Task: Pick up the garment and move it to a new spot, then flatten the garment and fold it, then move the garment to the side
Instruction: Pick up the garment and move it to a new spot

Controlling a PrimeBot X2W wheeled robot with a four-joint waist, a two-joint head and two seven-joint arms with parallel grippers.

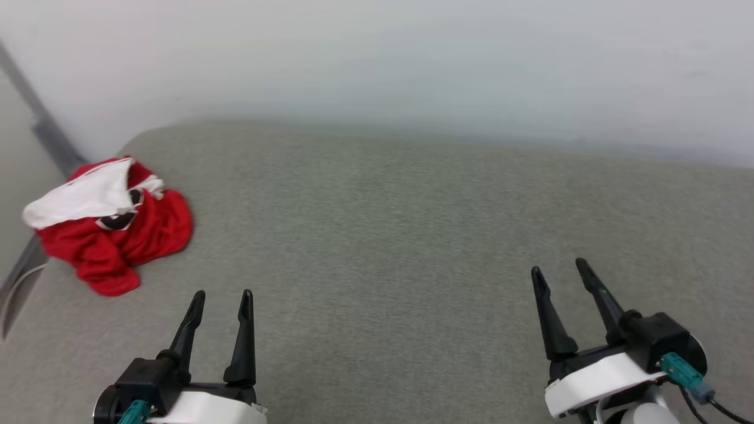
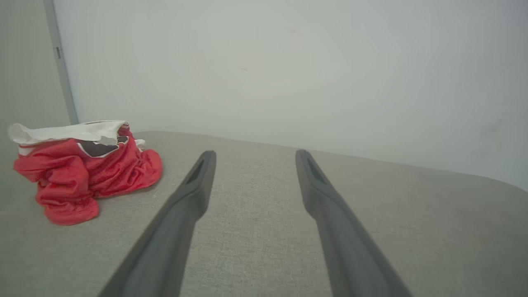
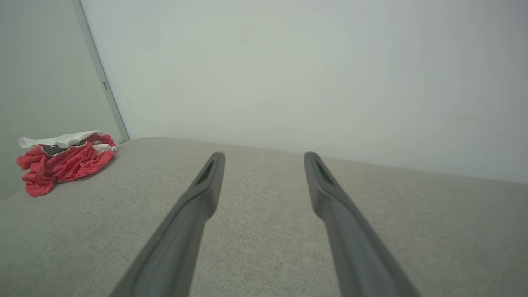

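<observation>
You're sitting right at the start here, I'd say: the pick-up isn't done yet. The shirt (image 1: 112, 227) is lying in a crumpled heap at the far left corner of the grey cushion (image 1: 412, 235), right by its edge and close to the wall (image 1: 377, 59). Your left gripper (image 1: 223, 292) and right gripper (image 1: 559, 267) are hovering over the near side, both with fingers spread wide and carrying nothing. The left one is near the shirt, and the right one is well apart from it.

So the next move is probably going to the left arm: reaching forward and out to the left, coming down on the heap and pinching a good fold. Go easy, since it's sitting so near the edge that a nudge could be pushing it off.

The shirt itself is looking all bunched up. Red fabric is piling in soft folds, with a white piece draping across the top. A bit of black print with a white outline is peeking out underneath, too crumpled to read.
</observation>
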